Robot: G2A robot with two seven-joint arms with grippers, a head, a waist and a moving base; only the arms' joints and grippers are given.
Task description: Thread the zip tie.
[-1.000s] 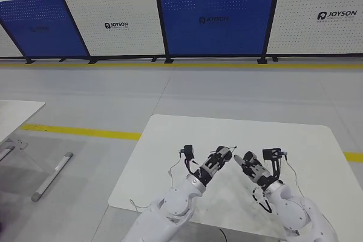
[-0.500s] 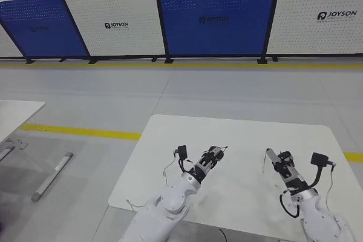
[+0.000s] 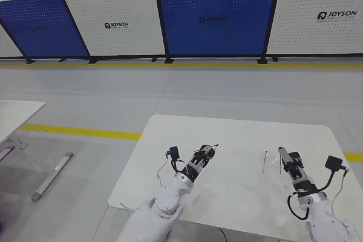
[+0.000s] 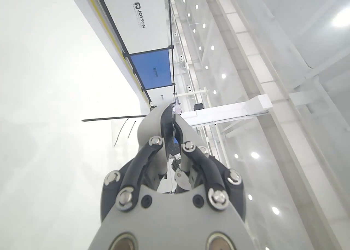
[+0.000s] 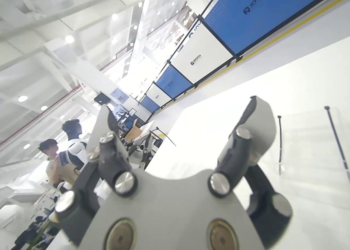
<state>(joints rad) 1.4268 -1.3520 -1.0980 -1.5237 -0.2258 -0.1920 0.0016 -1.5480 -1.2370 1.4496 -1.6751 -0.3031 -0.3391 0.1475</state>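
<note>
High overview, wrist close-ups, shared table (image 3: 242, 139)

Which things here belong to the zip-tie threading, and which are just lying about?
In the job: zip tie pinched in the left claw; open right claw.
Lying about: two loose zip ties on the white table near the right claw; bar on the floor; side table.

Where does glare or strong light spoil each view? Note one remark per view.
Top view: even light, the table reads plainly. Left wrist view: table washed near-white beside the left gripper, shut on a zip tie; ceiling lamps flare. Right wrist view: overhead lights blaze behind the open right gripper.
</note>
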